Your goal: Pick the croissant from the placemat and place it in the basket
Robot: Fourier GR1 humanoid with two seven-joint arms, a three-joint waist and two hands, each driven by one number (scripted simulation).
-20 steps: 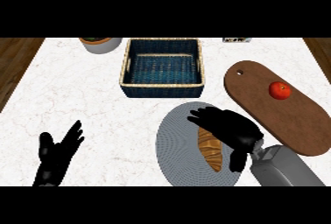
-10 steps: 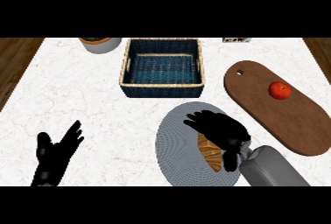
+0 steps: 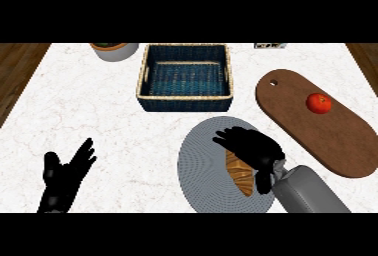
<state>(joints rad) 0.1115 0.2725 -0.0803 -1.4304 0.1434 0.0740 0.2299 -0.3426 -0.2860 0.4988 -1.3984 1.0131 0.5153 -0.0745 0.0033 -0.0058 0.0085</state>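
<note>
1. My right hand (image 3: pixel 251 147) sits on top of the croissant (image 3: pixel 240 175), fingers bent down over its upper end; whether they have closed on it I cannot tell.
2. The croissant lies on the grey placemat (image 3: pixel 203 160), its lower end showing at 6 o'clock from my palm.
3. My judgement: the task is at its start. The croissant is not lifted, and the grasp, the carry and the drop are all left.
4. The basket (image 3: pixel 184 77) stands at 11 o'clock from my right hand, just beyond the placemat's far edge, with nothing inside.
5. My left hand (image 3: pixel 65 175) rests at the lower left, fingers straight and spread, touching nothing.
</note>
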